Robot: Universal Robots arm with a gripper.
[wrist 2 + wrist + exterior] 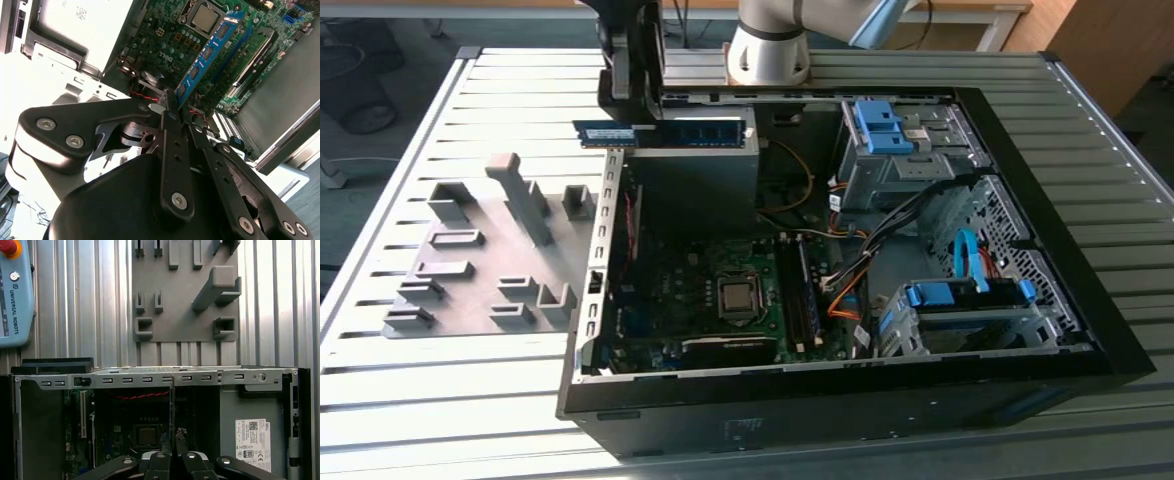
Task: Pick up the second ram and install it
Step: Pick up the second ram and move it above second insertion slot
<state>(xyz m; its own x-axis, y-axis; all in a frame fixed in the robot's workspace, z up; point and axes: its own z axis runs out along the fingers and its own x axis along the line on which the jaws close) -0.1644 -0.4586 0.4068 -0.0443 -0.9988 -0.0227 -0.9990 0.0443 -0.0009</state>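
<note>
The second ram [670, 132], a thin blue stick with black chips, hangs level above the far rim of the open computer case [1067, 300]. My gripper [630, 120] is shut on it near its middle, a little to the exterior view's left. In the second wrist view the ram [210, 52] reaches out from the gripper [170, 102] over the motherboard [165, 30]. In the first wrist view the ram [171, 405] shows edge-on as a thin line above my fingers [161, 460]. The long memory slots [797, 300] lie beside the processor [738, 296], well below the stick.
A grey holder tray [480, 270] lies on the slatted table left of the case. Inside the case are a grey power supply [700, 185], drive bays with light-blue brackets [881, 125], and orange and blue cables [847, 290]. A teach pendant [15, 295] rests on the table.
</note>
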